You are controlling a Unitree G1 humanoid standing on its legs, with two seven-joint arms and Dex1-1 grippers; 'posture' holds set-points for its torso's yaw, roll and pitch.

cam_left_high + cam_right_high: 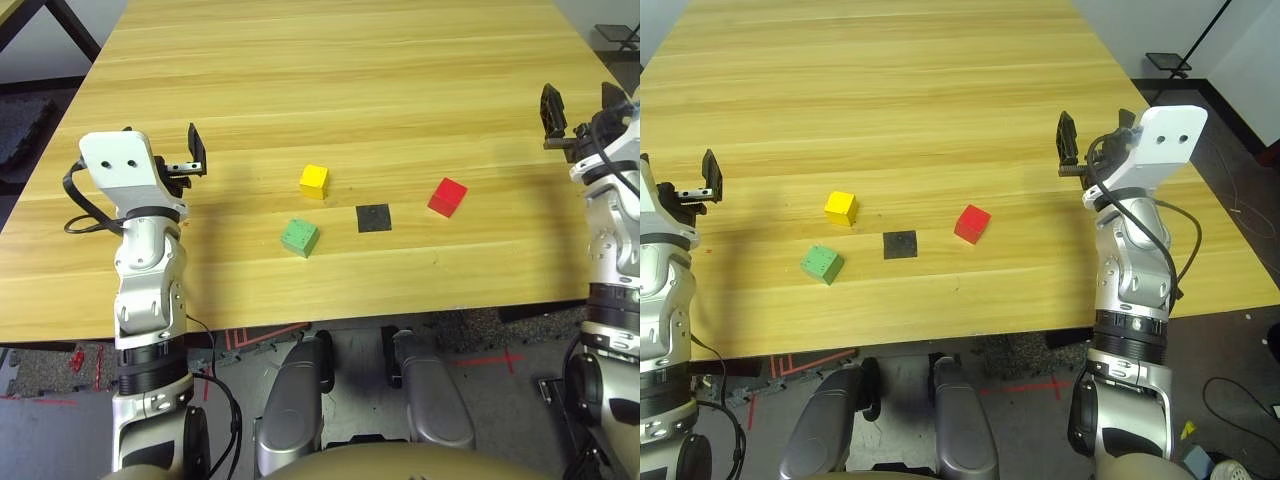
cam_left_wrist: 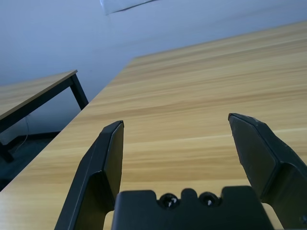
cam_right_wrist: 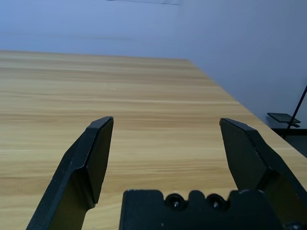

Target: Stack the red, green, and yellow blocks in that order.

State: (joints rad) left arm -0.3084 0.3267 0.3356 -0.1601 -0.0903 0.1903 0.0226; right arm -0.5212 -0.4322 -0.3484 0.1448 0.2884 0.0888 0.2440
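Three small cubes lie apart on the wooden table (image 1: 300,60), near its front middle. The yellow block (image 1: 314,181) is farthest back. Just in front of it and slightly left is the green block (image 1: 299,237). The red block (image 1: 447,197) sits to the right. My left gripper (image 1: 165,145) hovers open over the table's left side, well left of the cubes, with nothing between its fingers (image 2: 110,158). My right gripper (image 1: 582,108) is raised at the table's right edge, open and empty; its fingers (image 3: 96,153) stand wide apart.
A flat black square patch (image 1: 374,217) lies on the table between the green and red blocks. The table's front edge runs just in front of the cubes. Another table (image 2: 38,91) stands beyond the left side. A black stand (image 1: 1165,62) is on the floor at the right.
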